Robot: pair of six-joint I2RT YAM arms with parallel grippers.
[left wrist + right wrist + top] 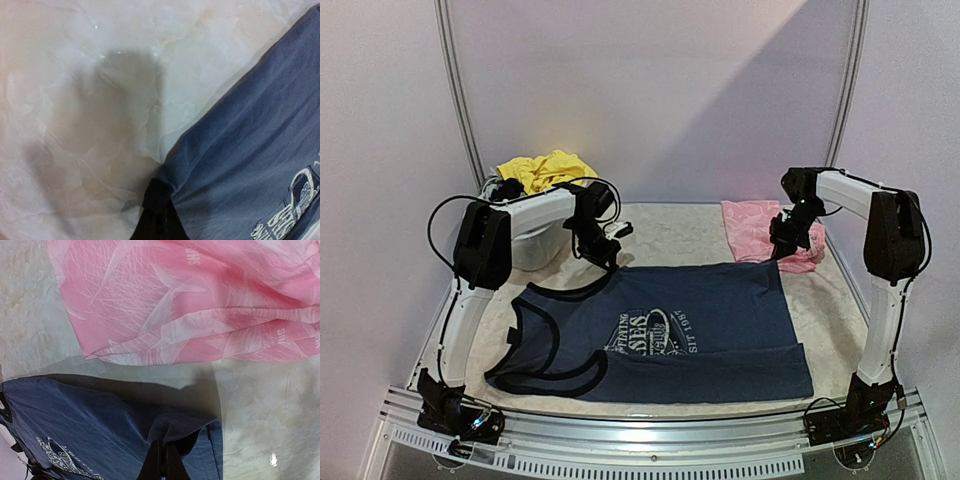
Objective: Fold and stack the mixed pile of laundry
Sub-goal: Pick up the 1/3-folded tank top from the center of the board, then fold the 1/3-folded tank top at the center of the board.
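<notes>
Lab test booth: white backdrop (pixel 650 90), metal frame poles (pixel 458 90), aluminium-railed table (pixel 650 430).

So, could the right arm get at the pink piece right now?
Probably, once freed: the pink piece lies just beyond the right pincer, nothing between, but that pincer is shut on the navy tank top.

Two arms are counted, the left arm (pixel 480 250) and the right arm (pixel 892 235), and with them two grippers: the left gripper (pixel 605 255) and the right gripper (pixel 782 248). Three garments are counted. One navy tank top (pixel 700 320) is pinched at a far corner by each pair of fingers. One pale pink patterned piece (pixel 750 225) lies just beyond the right fingers. One yellow piece (pixel 545 168) is heaped well behind the left fingers (whether more cloth is bunched beneath it cannot be told). One white tub (pixel 538 250) and one table (pixel 670 225) are counted.
</notes>
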